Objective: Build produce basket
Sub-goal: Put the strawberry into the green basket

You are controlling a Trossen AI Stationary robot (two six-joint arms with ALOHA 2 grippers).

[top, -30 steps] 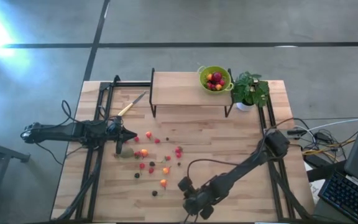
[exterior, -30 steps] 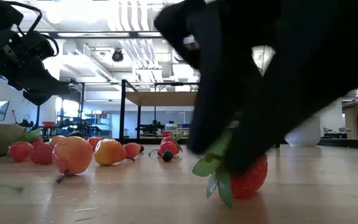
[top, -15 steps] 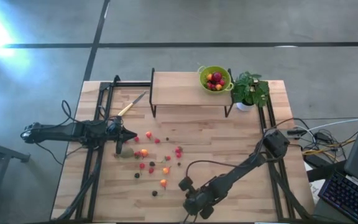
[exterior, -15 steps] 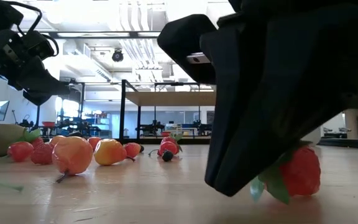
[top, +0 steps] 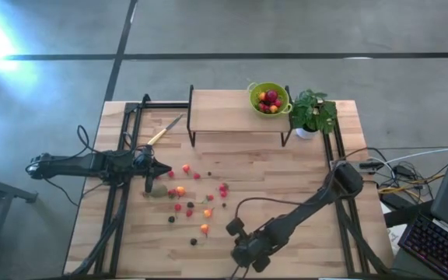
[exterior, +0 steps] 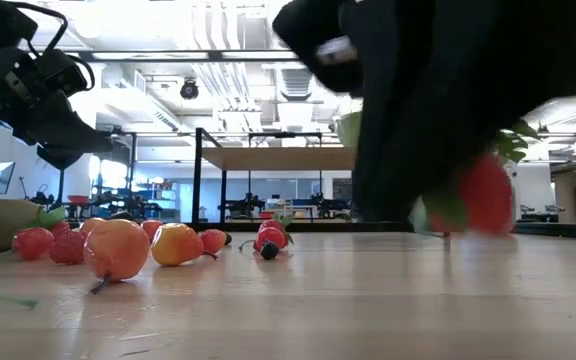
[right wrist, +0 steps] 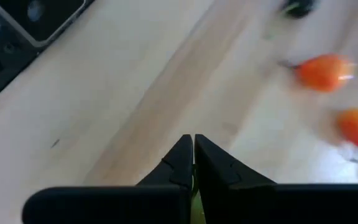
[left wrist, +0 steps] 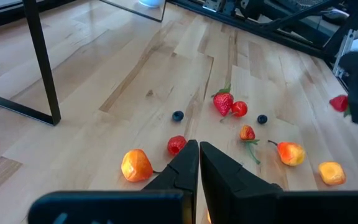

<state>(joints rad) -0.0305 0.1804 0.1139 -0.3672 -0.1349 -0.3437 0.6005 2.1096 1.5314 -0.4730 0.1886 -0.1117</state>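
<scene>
Red strawberry (exterior: 486, 195) clamped in right end effector (top: 234, 230), lifted clear of table (top: 286, 175) near front edge. Basket (top: 269, 98) on raised shelf (top: 224, 109) at far side, well apart, diagonally away and rightward; right arm nearer. Left end effector (top: 151, 166) closed, empty, above fruit (top: 201, 198) scattered mid-table.

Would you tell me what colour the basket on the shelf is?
Lime green; the basket shows best in the high view.
</scene>
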